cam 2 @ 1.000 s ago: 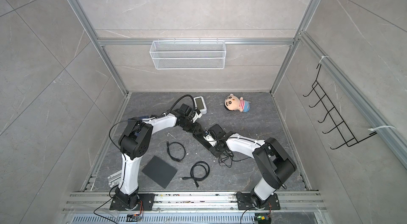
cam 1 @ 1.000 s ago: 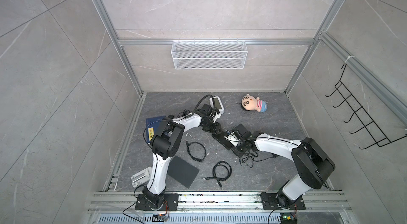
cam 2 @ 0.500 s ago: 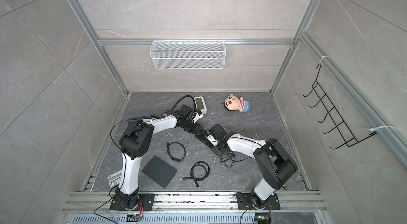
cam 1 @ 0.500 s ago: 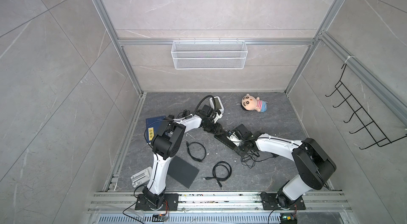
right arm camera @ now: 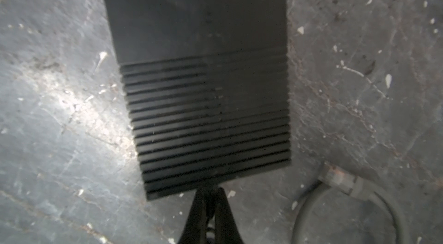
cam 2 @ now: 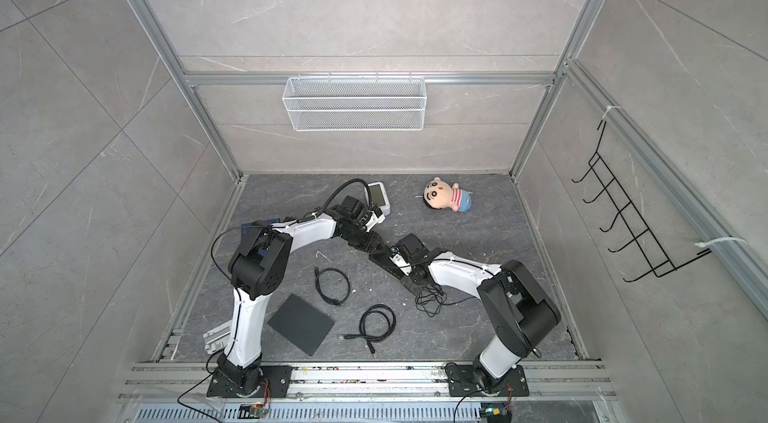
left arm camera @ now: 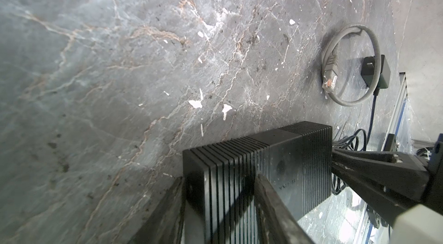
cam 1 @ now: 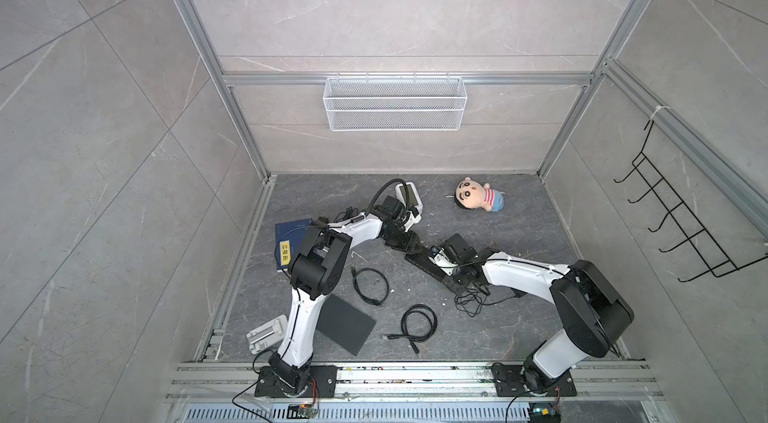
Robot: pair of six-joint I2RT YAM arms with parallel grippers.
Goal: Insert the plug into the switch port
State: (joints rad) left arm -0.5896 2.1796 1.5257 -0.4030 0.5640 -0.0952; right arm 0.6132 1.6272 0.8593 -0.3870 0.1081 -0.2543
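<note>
Both top views are bright, evenly lit, bowed at the edges. The right wrist view is soft, with glare on the grey marbled worktop [right arm camera: 79,111].

The switch [left arm camera: 275,149] was black with fine ribbing. The floor [left arm camera: 119,63] was grey, veined pale. The doll [cam 1: 478,195] wore pink stripes.

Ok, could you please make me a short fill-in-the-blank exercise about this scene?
1. The right gripper is ____, not open.
2. The left gripper's fingers stand either side of the black, ribbed ____.
3. The plush doll wears a ____ shirt.
Missing words: shut; switch; striped.
</note>
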